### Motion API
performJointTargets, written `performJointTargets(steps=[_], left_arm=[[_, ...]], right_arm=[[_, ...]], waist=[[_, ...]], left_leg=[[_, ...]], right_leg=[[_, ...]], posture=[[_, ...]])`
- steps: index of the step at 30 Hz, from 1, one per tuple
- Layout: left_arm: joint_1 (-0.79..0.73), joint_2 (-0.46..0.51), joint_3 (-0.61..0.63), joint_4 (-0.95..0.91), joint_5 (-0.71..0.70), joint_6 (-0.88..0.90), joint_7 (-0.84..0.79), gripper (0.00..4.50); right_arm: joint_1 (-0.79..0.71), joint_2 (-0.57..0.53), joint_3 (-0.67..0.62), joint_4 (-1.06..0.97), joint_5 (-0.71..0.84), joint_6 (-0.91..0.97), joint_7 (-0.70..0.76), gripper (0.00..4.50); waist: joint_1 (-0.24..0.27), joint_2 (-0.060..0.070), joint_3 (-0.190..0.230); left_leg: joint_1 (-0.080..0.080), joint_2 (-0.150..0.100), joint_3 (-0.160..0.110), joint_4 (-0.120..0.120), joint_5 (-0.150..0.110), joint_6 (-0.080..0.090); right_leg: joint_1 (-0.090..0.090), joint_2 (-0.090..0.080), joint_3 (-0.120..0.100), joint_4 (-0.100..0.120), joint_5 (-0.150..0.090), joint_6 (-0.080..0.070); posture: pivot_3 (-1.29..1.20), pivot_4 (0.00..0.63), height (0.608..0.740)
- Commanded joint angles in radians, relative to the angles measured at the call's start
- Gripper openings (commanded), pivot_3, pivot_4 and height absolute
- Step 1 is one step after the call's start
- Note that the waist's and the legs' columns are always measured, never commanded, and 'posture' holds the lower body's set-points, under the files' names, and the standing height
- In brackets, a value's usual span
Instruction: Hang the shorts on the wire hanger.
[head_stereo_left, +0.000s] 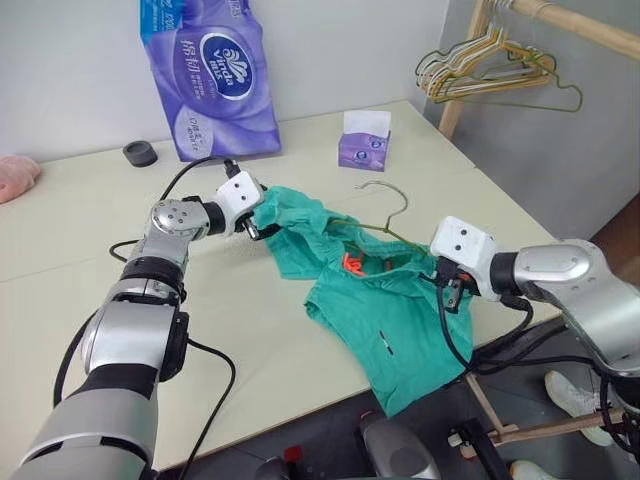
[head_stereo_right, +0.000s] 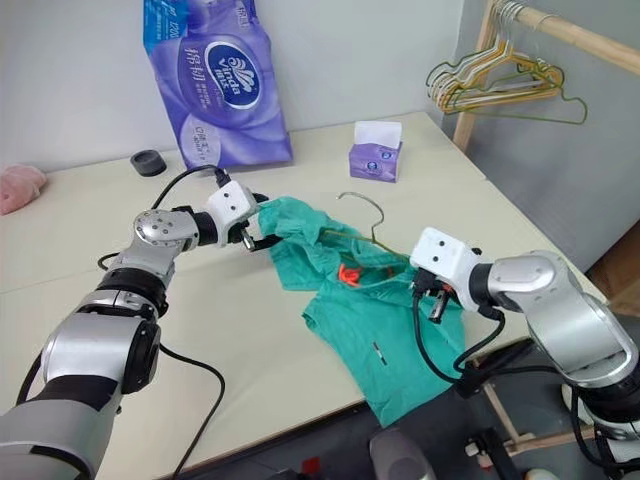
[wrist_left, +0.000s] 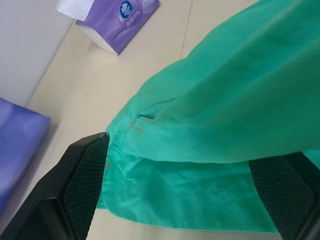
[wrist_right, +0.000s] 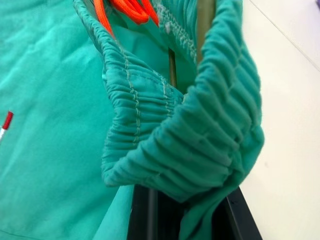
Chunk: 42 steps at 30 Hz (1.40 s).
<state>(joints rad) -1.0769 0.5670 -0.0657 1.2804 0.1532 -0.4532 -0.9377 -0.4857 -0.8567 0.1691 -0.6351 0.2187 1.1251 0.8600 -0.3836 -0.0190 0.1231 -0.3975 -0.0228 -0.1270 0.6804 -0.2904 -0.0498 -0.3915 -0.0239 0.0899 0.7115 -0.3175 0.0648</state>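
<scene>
A cream table (head_stereo_left: 90, 270) holds a pair of teal-green shorts (head_stereo_left: 385, 320), spread across its near right part with one leg drooping over the front edge. A thin olive wire hanger (head_stereo_left: 385, 205) is threaded through the shorts; its silvery hook pokes out just beyond the fabric, and one wire shows inside the gathered waistband. The right claw (head_stereo_left: 452, 290) is closed tight on the bunched elastic waistband at the right side of the shorts, apparently also pinching the hanger wire there, which would keep cloth and hanger together so the garment cannot slide off. The left claw (head_stereo_left: 262, 222) sits at the opposite, far-left end of the shorts with its two black fingers (wrist_left: 82, 177) spread wide; the hem of a leg lies between them but is not gripped, so this side looks freshly let go or not yet taken. An orange drawstring (head_stereo_left: 350, 264) peeks from the waist opening. Farther back stand a purple pack of tissue rolls (head_stereo_left: 208, 80), a small purple tissue box (head_stereo_left: 364, 140) and a dark round cap (head_stereo_left: 140, 153). More hangers (head_stereo_left: 490, 65) hang on a wooden rail (head_stereo_left: 575, 25) at the far right.
</scene>
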Motion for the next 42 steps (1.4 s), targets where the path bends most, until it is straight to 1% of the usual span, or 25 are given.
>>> performJointTargets(steps=[1,4,7,8,9,11,13,15,18,19,22,23,24,25,27,29,30,31,32,33,34,37,40,41,42], left_arm=[[-0.028,0.051,0.069,-0.031,-0.083,0.054,-0.132,4.44],[-0.047,0.067,0.116,-0.064,-0.156,0.153,-0.254,4.44],[-0.038,0.050,0.124,-0.161,-0.224,0.272,-0.435,4.44],[-0.023,0.037,0.116,-0.232,-0.253,0.324,-0.498,4.44],[0.003,0.014,0.097,-0.355,-0.303,0.416,-0.566,4.44],[0.062,-0.015,0.061,-0.569,-0.371,0.552,-0.644,4.44],[0.122,-0.019,0.020,-0.758,-0.426,0.662,-0.672,4.44],[0.167,-0.005,-0.033,-0.911,-0.494,0.761,-0.677,4.44],[0.207,0.046,-0.150,-1.089,-0.635,0.841,-0.677,4.44],[0.208,0.060,-0.180,-1.115,-0.665,0.844,-0.677,4.44],[0.171,0.045,-0.212,-1.095,-0.667,0.817,-0.677,4.44],[0.152,0.022,-0.207,-1.074,-0.641,0.802,-0.674,4.44],[0.132,-0.002,-0.202,-1.059,-0.621,0.795,-0.651,4.44],[0.116,-0.024,-0.195,-1.048,-0.604,0.780,-0.632,4.44],[0.103,-0.044,-0.201,-1.045,-0.565,0.744,-0.611,4.44],[0.105,-0.063,-0.202,-1.060,-0.556,0.727,-0.605,4.44],[0.106,-0.077,-0.203,-1.074,-0.557,0.736,-0.597,4.44],[0.108,-0.094,-0.205,-1.094,-0.557,0.741,-0.582,4.44],[0.113,-0.108,-0.214,-1.108,-0.553,0.733,-0.581,4.44],[0.120,-0.119,-0.225,-1.129,-0.551,0.722,-0.590,4.44],[0.126,-0.130,-0.235,-1.136,-0.541,0.707,-0.591,4.44],[0.135,-0.151,-0.246,-1.156,-0.525,0.695,-0.585,4.44],[0.126,-0.205,-0.257,-1.142,-0.518,0.680,-0.561,4.44],[0.122,-0.223,-0.262,-1.130,-0.505,0.657,-0.554,4.44],[0.119,-0.233,-0.265,-1.125,-0.496,0.644,-0.550,4.44]], right_arm=[[0.102,-0.018,-0.195,-0.082,0.069,0.108,-0.015,0.00],[0.220,-0.010,-0.360,-0.142,0.096,0.197,-0.036,0.00],[0.315,0.001,-0.481,-0.172,0.107,0.248,-0.058,0.00],[0.344,0.015,-0.527,-0.175,0.108,0.271,-0.066,0.00],[0.377,0.039,-0.591,-0.170,0.104,0.302,-0.079,0.00],[0.420,0.079,-0.688,-0.165,0.104,0.351,-0.098,0.00],[0.444,0.111,-0.770,-0.167,0.105,0.400,-0.110,0.00],[0.457,0.145,-0.850,-0.177,0.106,0.456,-0.119,0.00],[0.512,0.248,-0.981,-0.230,0.139,0.489,-0.138,0.00],[0.532,0.283,-1.008,-0.253,0.154,0.489,-0.148,0.00],[0.562,0.375,-1.060,-0.310,0.189,0.489,-0.195,0.00],[0.564,0.394,-1.084,-0.324,0.193,0.489,-0.218,0.00],[0.561,0.403,-1.117,-0.335,0.194,0.489,-0.239,0.00],[0.562,0.395,-1.148,-0.342,0.196,0.489,-0.257,0.00],[0.548,0.372,-1.216,-0.338,0.216,0.489,-0.288,0.00],[0.540,0.337,-1.274,-0.315,0.256,0.489,-0.316,0.00],[0.528,0.329,-1.308,-0.298,0.290,0.489,-0.342,0.00],[0.515,0.318,-1.349,-0.278,0.339,0.489,-0.370,0.00],[0.503,0.309,-1.383,-0.258,0.387,0.489,-0.407,0.00],[0.496,0.293,-1.426,-0.232,0.458,0.489,-0.455,0.00],[0.498,0.272,-1.460,-0.209,0.535,0.489,-0.511,0.00],[0.549,0.190,-1.554,-0.111,0.826,0.489,-0.720,0.00],[0.606,0.070,-1.627,0.033,1.139,0.489,-1.001,0.00],[0.757,0.011,-1.600,0.076,1.404,0.311,-1.218,0.00],[0.869,-0.029,-1.580,0.103,1.589,0.178,-1.369,0.00]], waist=[[0.000,0.000,0.000],[0.002,0.000,0.000],[0.006,0.000,0.000],[0.010,0.000,0.000],[0.015,0.000,0.000],[0.026,0.000,0.000],[0.026,0.001,0.000],[0.025,0.001,0.000],[0.023,0.002,0.000],[0.023,0.002,0.000],[0.022,0.007,0.002],[0.022,0.008,0.003],[0.025,0.006,0.008],[0.027,0.006,0.012],[0.029,0.011,0.020],[0.023,0.019,0.032],[0.020,0.019,0.040],[0.019,0.017,0.050],[0.016,0.015,0.064],[0.011,0.014,0.078],[0.006,0.014,0.088],[-0.006,0.013,0.117],[-0.016,0.010,0.148],[-0.023,0.011,0.157],[-0.022,0.010,0.167]], left_leg=[[0.000,0.000,0.000,0.000,0.000,0.000],[0.000,-0.001,0.001,0.000,0.000,0.000],[0.000,-0.002,0.000,0.000,0.001,0.001],[0.000,-0.002,0.000,0.000,0.001,0.001],[0.000,-0.003,0.000,0.001,0.001,0.001],[0.000,-0.003,0.000,0.001,0.001,0.001],[0.001,-0.003,0.000,0.001,0.001,0.001],[0.002,-0.003,0.002,0.001,0.001,0.001],[0.004,0.000,0.002,0.000,0.001,0.001],[0.005,0.000,0.002,0.000,0.001,0.001],[0.008,0.000,0.004,-0.001,0.001,0.002],[0.009,-0.001,0.005,-0.001,0.001,0.002],[0.012,-0.001,0.007,-0.001,0.001,0.002],[0.015,-0.001,0.007,-0.001,0.000,0.002],[0.017,-0.001,0.006,-0.001,0.000,0.002],[0.018,-0.002,0.010,-0.002,0.000,0.003],[0.018,-0.001,0.013,-0.002,0.000,0.003],[0.017,-0.001,0.016,-0.003,-0.001,0.004],[0.017,-0.001,0.017,-0.003,-0.001,0.005],[0.018,-0.001,0.018,-0.003,-0.002,0.005],[0.018,-0.001,0.019,-0.002,-0.002,0.005],[0.018,-0.001,0.022,-0.002,-0.003,0.008],[0.017,-0.001,0.024,-0.002,-0.005,0.011],[0.016,-0.001,0.026,-0.002,-0.006,0.013],[0.015,-0.001,0.028,-0.002,-0.007,0.014]], right_leg=[[0.000,0.000,0.000,0.000,0.000,0.000],[0.000,0.000,0.000,0.000,0.000,0.000],[0.001,0.002,-0.001,0.000,0.000,0.000],[0.002,0.002,-0.001,0.000,0.000,0.001],[0.002,0.002,-0.001,0.000,0.000,0.001],[0.003,0.002,-0.001,0.000,0.000,0.001],[0.003,0.002,0.001,0.000,0.000,0.001],[0.003,0.002,0.003,0.001,0.000,0.001],[0.004,0.002,0.005,0.002,0.000,0.001],[0.004,0.002,0.005,0.002,0.000,0.001],[0.006,0.004,0.006,0.002,-0.001,0.001],[0.008,0.004,0.007,0.001,-0.001,0.001],[0.010,0.004,0.008,0.001,-0.001,0.001],[0.014,0.005,0.007,-0.001,-0.001,0.002],[0.020,0.006,0.004,-0.007,-0.001,0.002],[0.022,0.005,0.007,-0.011,-0.001,0.003],[0.022,0.005,0.009,-0.013,0.000,0.004],[0.024,0.005,0.011,-0.013,0.000,0.004],[0.024,0.005,0.011,-0.014,0.000,0.004],[0.026,0.006,0.013,-0.015,0.000,0.005],[0.026,0.006,0.014,-0.016,0.001,0.005],[0.027,0.006,0.016,-0.017,0.001,0.006],[0.027,0.006,0.018,-0.020,0.001,0.006],[0.027,0.006,0.019,-0.023,0.002,0.007],[0.027,0.006,0.021,-0.025,0.002,0.008]], posture=[[-0.38,0.087,0.740],[-0.38,0.093,0.740],[-0.37,0.096,0.740],[-0.37,0.097,0.740],[-0.38,0.098,0.740],[-0.38,0.100,0.740],[-0.39,0.103,0.740],[-0.40,0.109,0.740],[-0.43,0.123,0.740],[-0.44,0.127,0.740],[-0.46,0.145,0.740],[-0.46,0.152,0.740],[-0.47,0.168,0.740],[-0.48,0.177,0.740],[-0.49,0.197,0.740],[-0.49,0.217,0.740],[-0.50,0.228,0.740],[-0.51,0.254,0.740],[-0.51,0.254,0.740],[-0.53,0.280,0.740],[-0.53,0.280,0.740],[-0.56,0.323,0.740],[-0.58,0.352,0.740],[-0.58,0.364,0.740],[-0.59,0.367,0.740]])
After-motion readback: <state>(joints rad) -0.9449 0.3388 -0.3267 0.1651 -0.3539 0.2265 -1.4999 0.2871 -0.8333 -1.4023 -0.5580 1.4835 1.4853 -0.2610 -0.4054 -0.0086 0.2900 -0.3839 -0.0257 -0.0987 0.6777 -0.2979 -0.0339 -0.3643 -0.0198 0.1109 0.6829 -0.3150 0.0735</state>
